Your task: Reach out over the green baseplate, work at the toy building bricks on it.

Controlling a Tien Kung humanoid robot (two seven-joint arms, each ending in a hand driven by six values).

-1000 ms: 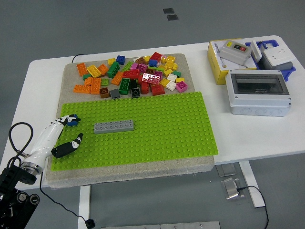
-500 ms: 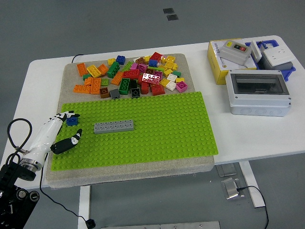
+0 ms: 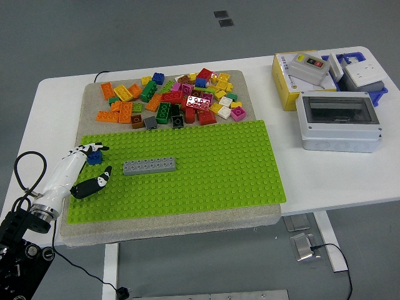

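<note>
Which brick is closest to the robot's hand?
The small blue brick at the left end of the green baseplate, right at the left hand. The long grey brick lies further right, and the colourful pile sits beyond the plate.

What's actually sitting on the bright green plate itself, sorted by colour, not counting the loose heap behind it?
Grey bricks: 1, the long grey brick lying flat on the green baseplate.
Blue bricks: 1, the small blue brick at the plate's left edge, at the fingertips of the left robot hand.
Total: 2 bricks.
</note>
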